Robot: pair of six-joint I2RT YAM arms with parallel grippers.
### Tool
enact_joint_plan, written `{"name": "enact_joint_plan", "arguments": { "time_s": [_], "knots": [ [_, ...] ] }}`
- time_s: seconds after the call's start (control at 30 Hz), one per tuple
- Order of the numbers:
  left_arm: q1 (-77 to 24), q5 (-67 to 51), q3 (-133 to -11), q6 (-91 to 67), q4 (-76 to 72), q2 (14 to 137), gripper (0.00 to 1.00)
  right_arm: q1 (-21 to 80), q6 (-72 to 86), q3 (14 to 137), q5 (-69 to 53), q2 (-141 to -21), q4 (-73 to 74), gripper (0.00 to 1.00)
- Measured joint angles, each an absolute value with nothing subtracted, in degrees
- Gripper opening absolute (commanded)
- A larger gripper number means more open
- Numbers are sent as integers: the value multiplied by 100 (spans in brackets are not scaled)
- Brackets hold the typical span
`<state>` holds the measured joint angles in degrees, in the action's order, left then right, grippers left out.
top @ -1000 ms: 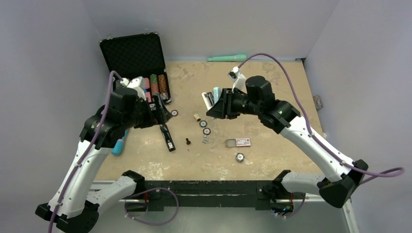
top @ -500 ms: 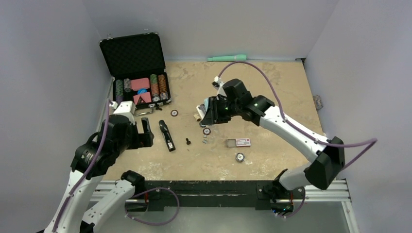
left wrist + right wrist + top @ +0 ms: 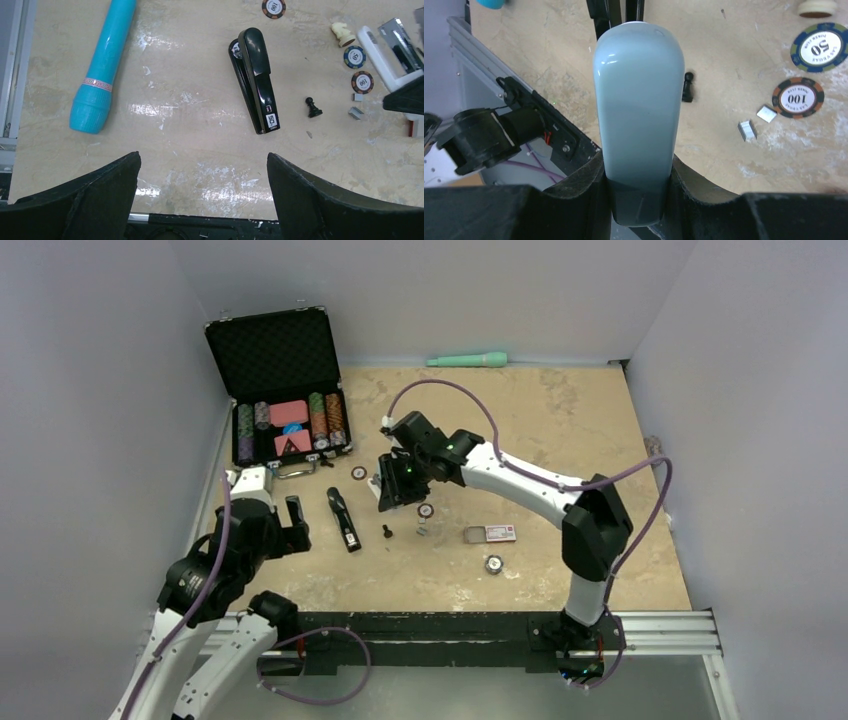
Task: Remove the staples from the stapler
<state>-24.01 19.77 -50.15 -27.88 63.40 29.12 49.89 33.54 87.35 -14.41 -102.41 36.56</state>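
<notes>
My right gripper (image 3: 636,167) is shut on a pale blue-and-white stapler (image 3: 638,100) and holds it over the table's middle (image 3: 392,483). Its open white base and chrome magazine show at the right edge of the left wrist view (image 3: 395,47). Two tiny silvery staples pieces (image 3: 747,129) lie on the table beside a 100 chip (image 3: 798,97); they also show in the left wrist view (image 3: 356,113). A black stapler (image 3: 256,80) lies closed on the table. My left gripper (image 3: 202,162) is open and empty, near the table's front edge, left of the black stapler.
An open black chip case (image 3: 285,390) stands at the back left. A turquoise torch (image 3: 102,65) lies left. A black pawn (image 3: 313,107), a cream chess piece (image 3: 343,34), loose chips (image 3: 355,56), a small staple box (image 3: 492,533) and a green pen (image 3: 467,360) lie around.
My right arm has swung left and down with the pale blue stapler. My left arm has pulled back from the black stapler toward the near left edge.
</notes>
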Motion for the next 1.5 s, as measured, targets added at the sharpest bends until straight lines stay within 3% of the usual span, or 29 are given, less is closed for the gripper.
{"name": "enact_joint_plan", "arguments": {
  "time_s": [0.5,0.93,1.13,1.5],
  "knots": [
    [-2401,2206,-4956,-2897,6128,2842,100,5352,3385,10005,-1151,-12121,3909,0],
    [-2401,2235,-4947,-2897,6125,2864,100,5419,3387,10571,-642,-12750,3946,0],
    [-2401,2233,-4947,-2897,6117,2930,100,5400,3365,10954,-499,-12986,3981,28],
    [-2401,2231,-4947,-2895,6088,2930,100,5400,3203,11026,-434,-13174,3990,61]
  ]
}}
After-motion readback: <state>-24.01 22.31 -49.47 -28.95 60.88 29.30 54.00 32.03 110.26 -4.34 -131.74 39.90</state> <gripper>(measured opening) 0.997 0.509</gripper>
